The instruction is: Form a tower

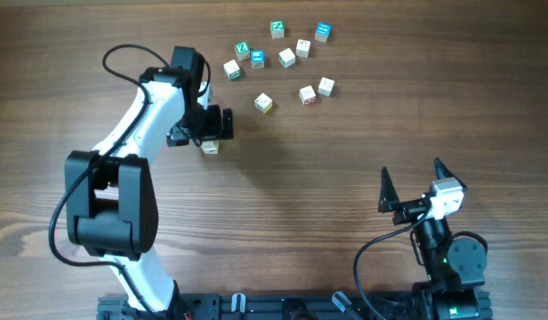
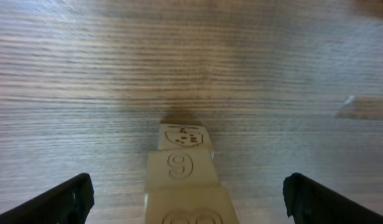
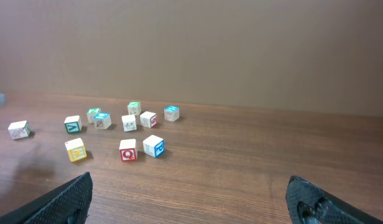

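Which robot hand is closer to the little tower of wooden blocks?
Left. The left gripper hangs right above the narrow tower of small pale wooden cubes, with its open fingers on either side. The right gripper sits far off across the wooden table, open and empty.

The surface (image 1: pixel 345 178) is brown wood-grain, finely streaked, matt with a faint sheen. The tower (image 2: pixel 182 169) is pale bare-looking wood, smooth and matt, its marks pressed into the faces, while the loose cubes (image 3: pixel 128 150) are like pale wood with coloured printed faces. The left arm (image 1: pixel 154 111) wears a smooth white shell, seemingly plastic, with matt black joints, and the left claw (image 2: pixel 190 199) and right claw (image 3: pixel 190 199) are dull black.
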Robot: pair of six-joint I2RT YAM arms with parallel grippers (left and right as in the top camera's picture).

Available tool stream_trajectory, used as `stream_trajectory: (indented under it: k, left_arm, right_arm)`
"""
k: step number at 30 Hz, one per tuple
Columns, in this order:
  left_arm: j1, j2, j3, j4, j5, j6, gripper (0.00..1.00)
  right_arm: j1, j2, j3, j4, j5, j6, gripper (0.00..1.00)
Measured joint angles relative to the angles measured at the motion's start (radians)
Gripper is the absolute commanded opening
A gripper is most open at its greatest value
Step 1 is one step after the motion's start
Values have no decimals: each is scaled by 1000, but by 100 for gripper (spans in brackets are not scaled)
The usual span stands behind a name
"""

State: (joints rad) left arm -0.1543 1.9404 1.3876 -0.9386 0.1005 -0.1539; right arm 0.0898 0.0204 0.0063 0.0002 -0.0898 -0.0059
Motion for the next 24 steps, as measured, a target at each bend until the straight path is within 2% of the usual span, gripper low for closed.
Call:
stream_trajectory:
  k: [3, 10, 15, 24]
  left_arm:
    - [-13, 0, -41, 69, 3, 0, 95]
    - [-61, 0, -53, 94, -50, -1, 93]
    - [-61, 0, -53, 94, -82, -8, 76]
    - [-61, 0, -86, 140, -89, -8, 70]
  right_arm:
    - [0, 0, 0, 0, 0, 0, 100]
    - [0, 0, 0, 0, 0, 0, 100]
    - [0, 0, 0, 0, 0, 0, 100]
    - [0, 0, 0, 0, 0, 0, 100]
